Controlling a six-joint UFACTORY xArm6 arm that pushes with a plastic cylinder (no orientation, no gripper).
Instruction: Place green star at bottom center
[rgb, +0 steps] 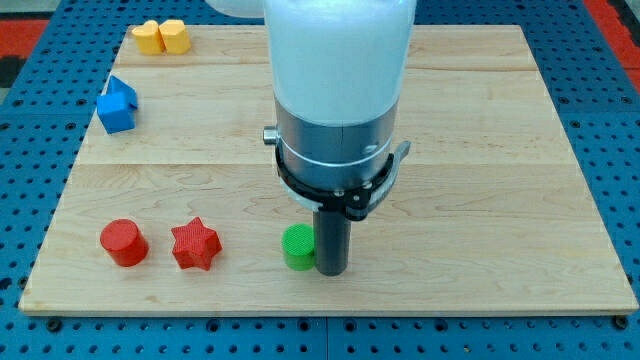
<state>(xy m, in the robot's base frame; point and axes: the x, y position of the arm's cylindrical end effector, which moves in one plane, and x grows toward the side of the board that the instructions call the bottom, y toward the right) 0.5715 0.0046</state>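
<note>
A green block sits near the view's bottom centre of the wooden board; its shape is partly hidden by the rod, so I cannot make out a star. My tip stands right next to the green block, on its right side, touching or almost touching it. The arm's white and grey body hangs over the board's middle and hides what lies behind it.
A red cylinder and a red star sit at the bottom left. A blue block is at the left edge. Two yellow blocks are at the top left. Blue pegboard surrounds the board.
</note>
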